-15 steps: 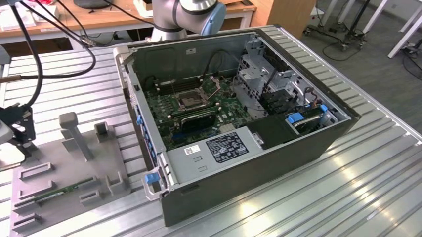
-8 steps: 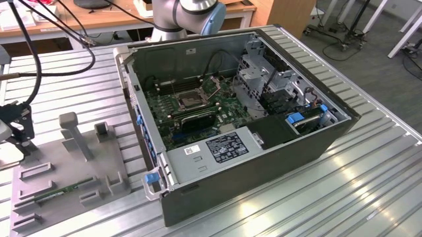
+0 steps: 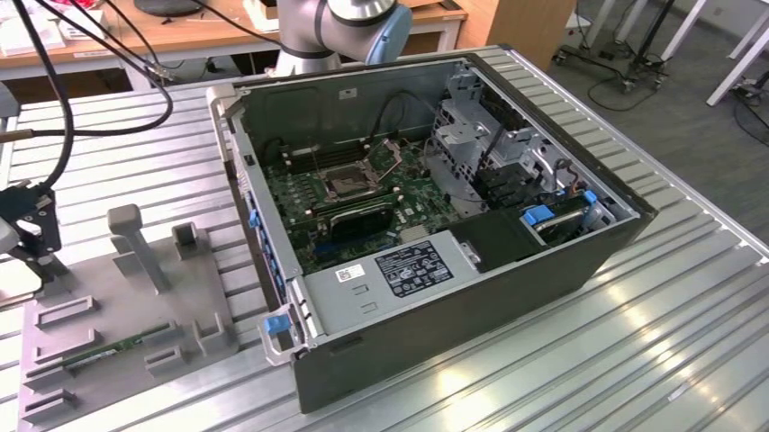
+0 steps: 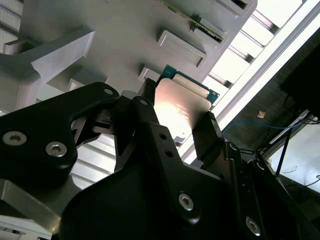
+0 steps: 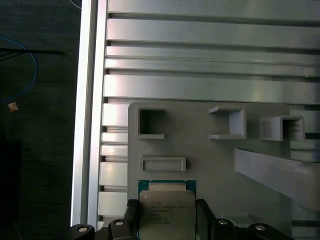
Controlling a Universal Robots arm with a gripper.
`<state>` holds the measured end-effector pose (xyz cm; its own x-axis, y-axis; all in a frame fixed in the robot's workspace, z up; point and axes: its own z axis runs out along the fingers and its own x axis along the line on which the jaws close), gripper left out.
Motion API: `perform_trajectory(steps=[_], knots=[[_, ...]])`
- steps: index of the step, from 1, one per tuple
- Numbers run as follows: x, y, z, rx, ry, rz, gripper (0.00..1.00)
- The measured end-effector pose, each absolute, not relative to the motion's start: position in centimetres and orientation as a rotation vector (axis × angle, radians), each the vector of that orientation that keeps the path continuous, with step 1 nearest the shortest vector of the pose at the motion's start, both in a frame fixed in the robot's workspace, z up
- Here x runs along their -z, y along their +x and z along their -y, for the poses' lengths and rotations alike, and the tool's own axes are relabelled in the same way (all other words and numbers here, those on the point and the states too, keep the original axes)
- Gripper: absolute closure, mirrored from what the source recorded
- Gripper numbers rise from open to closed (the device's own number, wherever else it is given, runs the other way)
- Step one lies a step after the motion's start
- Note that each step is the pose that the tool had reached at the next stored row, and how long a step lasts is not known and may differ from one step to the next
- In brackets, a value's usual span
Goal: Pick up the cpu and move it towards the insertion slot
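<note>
Gripper fingers closed on two opposite edges of the cpu, its silver face finely printed, at the grey fixture on the tabletop. The insertion slot lies well apart, inside the open computer case.

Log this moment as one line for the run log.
step: pick | hand: shut on cpu | cpu: at grey fixture plate | insertion slot: in open computer case, not reached

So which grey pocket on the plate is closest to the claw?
The low flat rectangular pocket, right beside the cpu the gripper clasps; the taller square pockets stand farther off.
</note>
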<state>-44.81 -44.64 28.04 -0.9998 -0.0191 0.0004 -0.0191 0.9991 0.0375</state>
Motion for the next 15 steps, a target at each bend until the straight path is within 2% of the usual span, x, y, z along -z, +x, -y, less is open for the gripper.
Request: perform_trajectory(steps=[15], knots=[[-28.38,-44.82,44.64,0.059,0.030,3.140,0.45]])
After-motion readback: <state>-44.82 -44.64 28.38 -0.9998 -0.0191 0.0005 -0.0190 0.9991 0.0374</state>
